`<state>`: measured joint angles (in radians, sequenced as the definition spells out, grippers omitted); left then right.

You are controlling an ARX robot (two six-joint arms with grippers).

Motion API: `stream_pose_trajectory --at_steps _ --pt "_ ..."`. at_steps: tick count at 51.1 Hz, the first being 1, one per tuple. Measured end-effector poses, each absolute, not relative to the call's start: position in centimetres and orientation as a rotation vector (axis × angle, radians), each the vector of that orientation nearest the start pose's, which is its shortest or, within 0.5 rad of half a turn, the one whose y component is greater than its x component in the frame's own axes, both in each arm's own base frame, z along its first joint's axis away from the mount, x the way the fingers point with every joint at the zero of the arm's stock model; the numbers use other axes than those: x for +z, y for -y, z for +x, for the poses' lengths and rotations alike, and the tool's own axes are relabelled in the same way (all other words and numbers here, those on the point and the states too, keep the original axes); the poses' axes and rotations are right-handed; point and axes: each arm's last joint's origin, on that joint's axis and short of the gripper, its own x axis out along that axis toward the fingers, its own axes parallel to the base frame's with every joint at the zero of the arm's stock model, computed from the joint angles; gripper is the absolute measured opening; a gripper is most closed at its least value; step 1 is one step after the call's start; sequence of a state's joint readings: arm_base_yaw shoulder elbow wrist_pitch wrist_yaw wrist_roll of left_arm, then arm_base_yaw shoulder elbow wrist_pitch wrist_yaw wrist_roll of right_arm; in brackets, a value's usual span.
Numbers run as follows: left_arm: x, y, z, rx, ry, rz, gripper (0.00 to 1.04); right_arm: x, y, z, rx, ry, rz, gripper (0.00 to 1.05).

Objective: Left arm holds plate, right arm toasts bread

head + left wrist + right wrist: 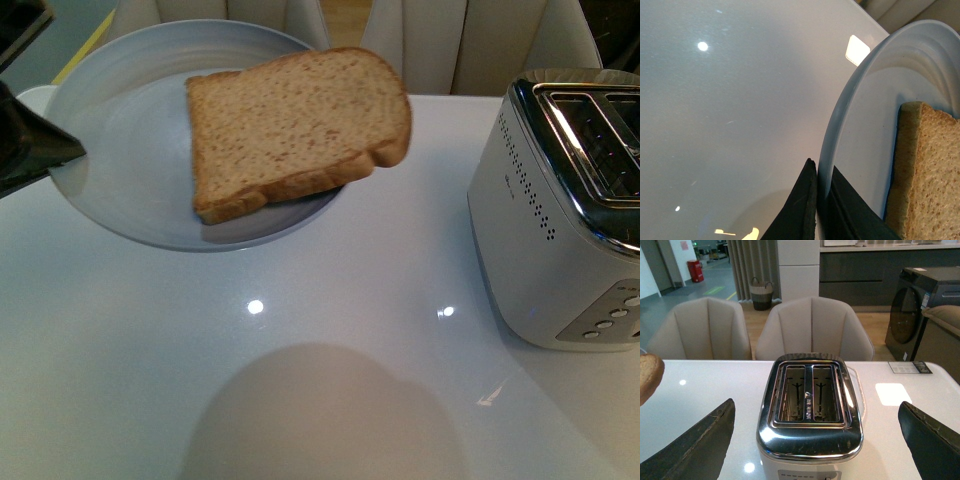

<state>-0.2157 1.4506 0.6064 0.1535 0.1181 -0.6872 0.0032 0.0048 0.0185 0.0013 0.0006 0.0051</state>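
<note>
Currently, the left end effector (822,200) is clamped on the plate (860,130) rim, over the surface (330,330). The bread (300,130) lies on the plate, overhanging the rim opposite that grip. The right end effector (816,405) is wide open and empty, with the toaster (810,440) ahead between its jaws

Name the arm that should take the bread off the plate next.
Right. The left gripper is clamped on the plate rim, which carries the bread. The right gripper is open and empty, hovering in front of the toaster.
</note>
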Motion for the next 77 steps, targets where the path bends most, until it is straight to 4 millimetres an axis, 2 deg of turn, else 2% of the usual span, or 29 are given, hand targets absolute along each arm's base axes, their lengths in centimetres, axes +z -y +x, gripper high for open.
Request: stream_pose_trajectory --at_steps 18,25,37,77 --pt "18.7 12.8 25.5 -0.178 -0.842 -0.653 0.03 17.0 0.0 9.7 0.003 0.015 0.005 0.96" --pt "19.0 14.1 25.0 -0.197 -0.860 -0.650 0.03 17.0 0.0 9.7 0.003 0.015 0.005 0.96" --pt "19.0 14.7 24.6 -0.197 -0.870 -0.644 0.03 17.0 0.0 9.7 0.003 0.015 0.005 0.96" --pt "19.0 14.7 24.6 -0.198 -0.873 -0.644 0.03 17.0 0.0 9.7 0.003 0.015 0.005 0.96"
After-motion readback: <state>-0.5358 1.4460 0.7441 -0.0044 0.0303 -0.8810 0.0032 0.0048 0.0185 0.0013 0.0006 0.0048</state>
